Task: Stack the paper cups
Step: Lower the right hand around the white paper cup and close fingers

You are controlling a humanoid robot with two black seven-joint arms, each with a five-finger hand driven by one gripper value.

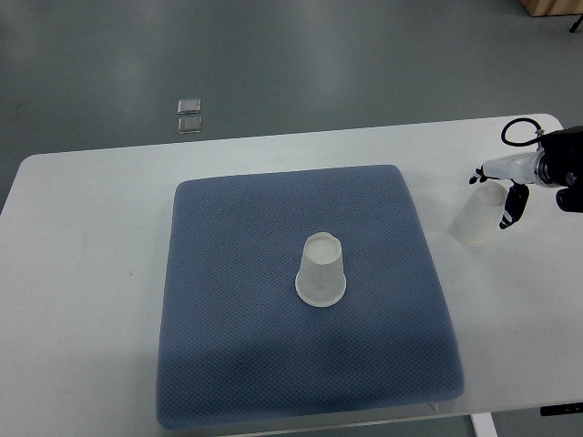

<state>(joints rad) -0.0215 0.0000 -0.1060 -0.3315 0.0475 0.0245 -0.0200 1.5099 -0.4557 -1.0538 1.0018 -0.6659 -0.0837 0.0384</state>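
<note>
One white paper cup [321, 270] stands upside down in the middle of the blue mat [228, 300]. A second white paper cup [477, 218] is at the right, off the mat and upside down on the white table. My right hand [499, 187] comes in from the right edge and its fingers are closed around this second cup near its upper end. The left arm is out of view.
The white table [82, 273] carries the mat. Two small clear square objects [189, 115] lie on the grey floor beyond the table's far edge. A black cable loop [519, 132] sits on the right wrist.
</note>
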